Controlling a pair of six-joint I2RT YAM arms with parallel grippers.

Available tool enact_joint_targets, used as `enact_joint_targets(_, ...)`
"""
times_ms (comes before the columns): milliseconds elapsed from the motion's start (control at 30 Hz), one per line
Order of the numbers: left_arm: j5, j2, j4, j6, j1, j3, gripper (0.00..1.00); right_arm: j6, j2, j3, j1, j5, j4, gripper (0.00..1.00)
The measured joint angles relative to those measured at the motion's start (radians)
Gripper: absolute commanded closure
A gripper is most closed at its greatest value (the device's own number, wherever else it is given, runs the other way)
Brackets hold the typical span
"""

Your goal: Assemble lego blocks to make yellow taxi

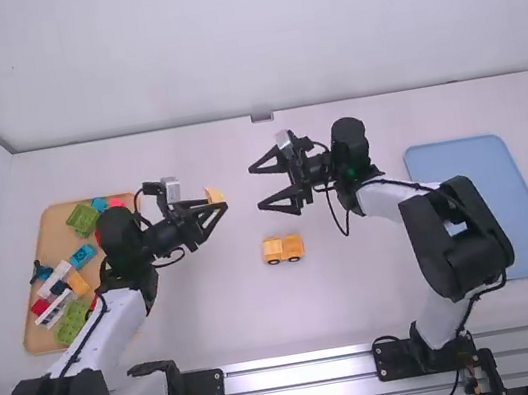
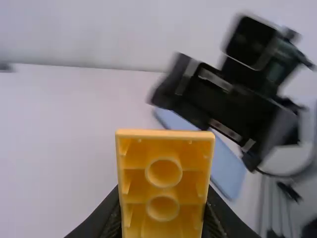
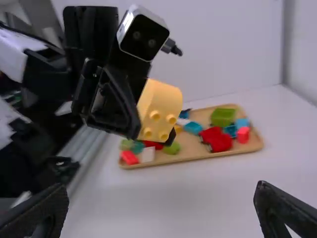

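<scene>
- At the left of the high view, the wooden tray (image 1: 51,233) holds loose blocks; swing your left arm clear of its rim.
- Left of centre, your left pincer (image 2: 164,198) is clamped on the yellow block (image 3: 161,101). Its studs face your right arm and its hollow side faces your left wrist camera, so you likely need a handover to turn it hollow side down.
- Just below centre, the wheeled yellow piece (image 1: 283,248) stands upright on the desk (image 1: 266,329); line the studs up squarely before you press.
- Right beside centre, your right pincer (image 1: 256,188) has its fingers wide apart. Approach level, grip the block's sides, and let go on the left only once that hold is firm.
</scene>
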Motion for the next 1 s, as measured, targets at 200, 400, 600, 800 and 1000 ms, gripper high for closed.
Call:
enact_joint_targets(200, 0.089, 0.1, 0.126, 0.05, -0.097, -0.003, 0.95, 0.315, 0.011, 0.0, 0.016, -0.07, 0.095, 0.09)
enact_joint_targets(400, 0.128, 0.22, 0.171, 0.072, -0.141, 0.031, 0.98, 0.423, 0.011, 0.0, 0.016, -0.072, 0.088, 0.18)
enact_joint_targets(600, 0.2, 0.372, 0.219, 0.073, -0.16, 0.151, 0.98, 0.45, 0.011, 0.0, 0.026, -0.065, 0.087, 0.27)
enact_joint_targets(800, 0.247, 0.423, 0.226, 0.071, -0.163, 0.197, 0.98, 0.436, 0.011, 0.0, 0.03, -0.022, 0.08, 0.39)
enact_joint_targets(1000, 0.256, 0.427, 0.321, 0.058, -0.163, 0.2, 0.98, 0.416, 0.011, 0.0, 0.03, -0.013, 0.086, 0.45)
